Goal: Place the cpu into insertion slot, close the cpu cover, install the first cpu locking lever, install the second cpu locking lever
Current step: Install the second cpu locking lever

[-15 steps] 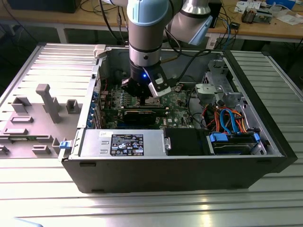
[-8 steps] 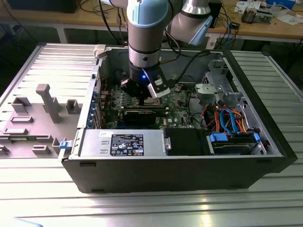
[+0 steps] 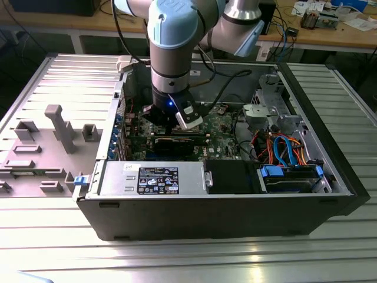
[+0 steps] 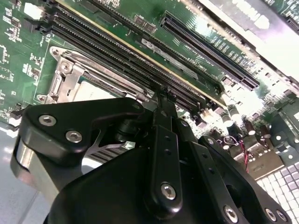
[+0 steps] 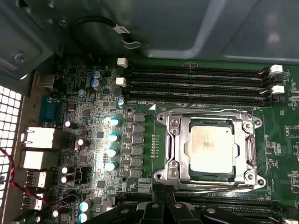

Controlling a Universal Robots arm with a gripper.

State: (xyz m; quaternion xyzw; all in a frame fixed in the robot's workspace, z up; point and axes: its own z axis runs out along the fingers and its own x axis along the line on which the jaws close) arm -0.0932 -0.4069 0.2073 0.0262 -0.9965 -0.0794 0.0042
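The cpu (image 5: 212,149) lies flat in the insertion slot (image 5: 210,179) on the green motherboard, its dull silver top showing through the window of the cpu cover (image 5: 178,148). The cover lies down flat over it. Thin wire locking levers run along two opposite sides of the frame, one (image 5: 205,112) beside the memory slots and one (image 5: 205,186) on the gripper's side. My gripper (image 5: 163,196) hangs just off the socket's edge, black fingers (image 4: 164,100) drawn together with nothing seen between them. In the second wrist view the socket frame (image 4: 70,74) sits to the left of the fingertips. In the exterior view the gripper (image 3: 177,127) reaches down into the open case.
Long black memory slots (image 5: 196,81) run beside the socket, and capacitors (image 5: 113,142) stand on its other side. A long black card (image 3: 174,143), a power supply box (image 3: 153,177) and drive cables (image 3: 283,147) crowd the case. Grey fixtures (image 3: 59,127) stand on the table at the exterior view's left.
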